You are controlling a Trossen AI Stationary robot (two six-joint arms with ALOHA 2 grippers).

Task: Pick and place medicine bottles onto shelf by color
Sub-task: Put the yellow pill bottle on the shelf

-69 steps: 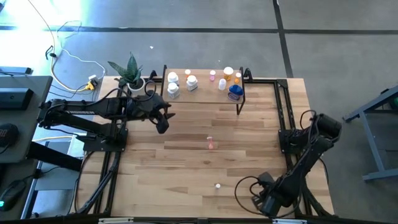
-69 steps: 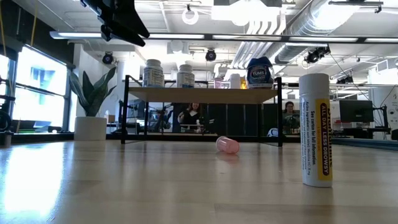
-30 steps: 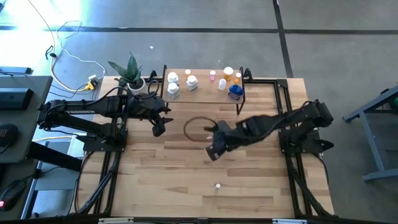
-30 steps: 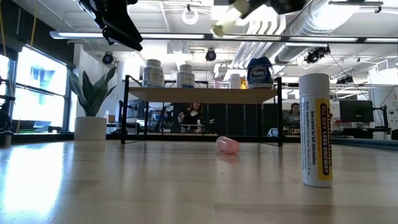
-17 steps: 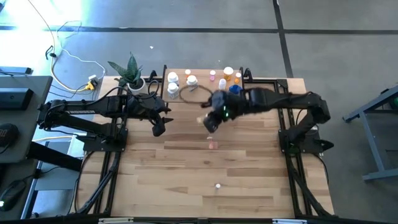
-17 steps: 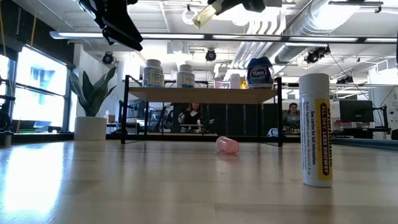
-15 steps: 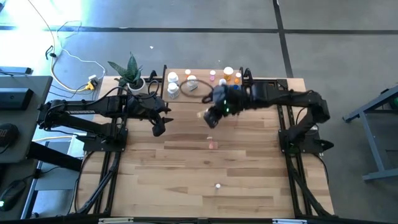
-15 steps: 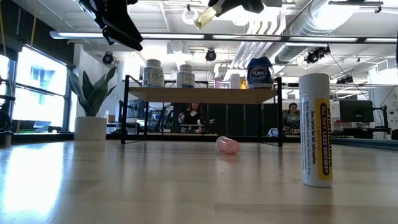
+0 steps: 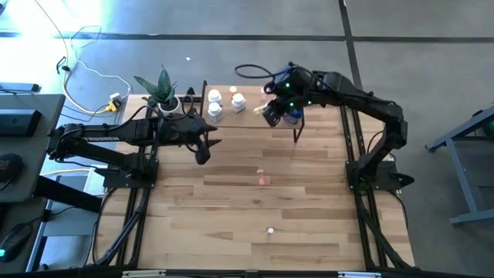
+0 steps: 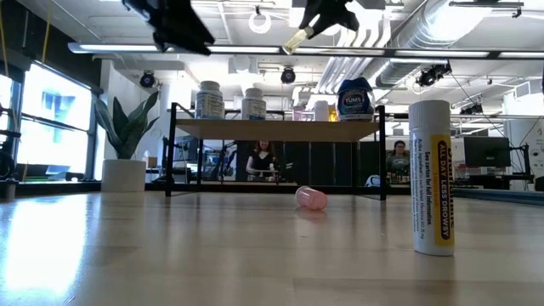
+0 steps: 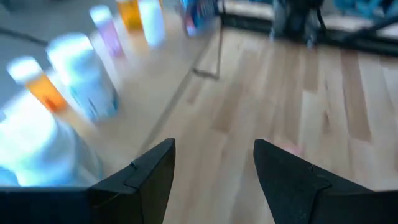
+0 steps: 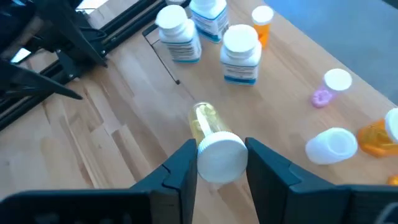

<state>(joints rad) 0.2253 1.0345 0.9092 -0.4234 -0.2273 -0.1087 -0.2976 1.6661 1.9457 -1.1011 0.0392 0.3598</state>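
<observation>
The right tool (image 12: 221, 163) is clamped on a small clear yellowish bottle (image 12: 209, 127) with a round white cap, held in the air above the shelf (image 9: 251, 113). The left tool (image 11: 211, 171), its fingers apart and empty, hangs over the worktop (image 9: 231, 208) beside the shelf.

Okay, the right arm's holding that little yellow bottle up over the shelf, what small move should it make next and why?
Probably lower it onto bare board. The right gripper is shut on the yellowish bottle, held tilted above the shelf, with open wood between the white bottles and the pink one.
</observation>
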